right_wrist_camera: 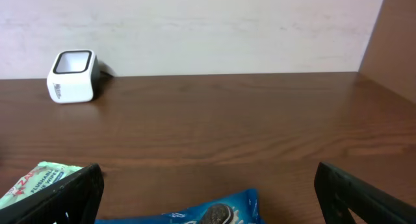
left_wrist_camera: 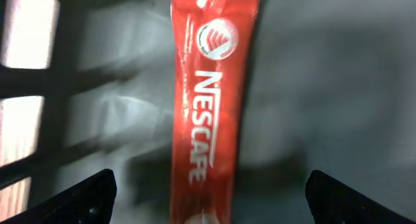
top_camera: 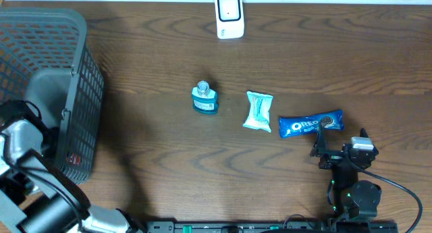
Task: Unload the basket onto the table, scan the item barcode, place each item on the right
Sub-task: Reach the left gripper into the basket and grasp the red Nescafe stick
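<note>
A red Nescafe sachet point(left_wrist_camera: 211, 100) lies on the grey floor of the basket point(left_wrist_camera: 325, 87), lengthwise between my left fingers. My left gripper point(left_wrist_camera: 213, 193) hangs open just over its near end, with the black fingertips point(left_wrist_camera: 91, 197) well apart on either side and not touching it. From overhead the sachet point(top_camera: 75, 159) shows red through the basket mesh, and my left arm point(top_camera: 23, 135) reaches into the basket. The white barcode scanner point(top_camera: 229, 17) stands at the table's far edge. My right gripper point(right_wrist_camera: 211, 185) is open and holds nothing, just in front of a blue Oreo pack point(right_wrist_camera: 208, 214).
The dark mesh basket point(top_camera: 81, 91) fills the left side of the table. A teal bottle point(top_camera: 204, 98), a green-and-white packet point(top_camera: 259, 111) and the Oreo pack point(top_camera: 310, 123) lie in a row mid-table. In the right wrist view the scanner point(right_wrist_camera: 73, 76) sits far left against the wall.
</note>
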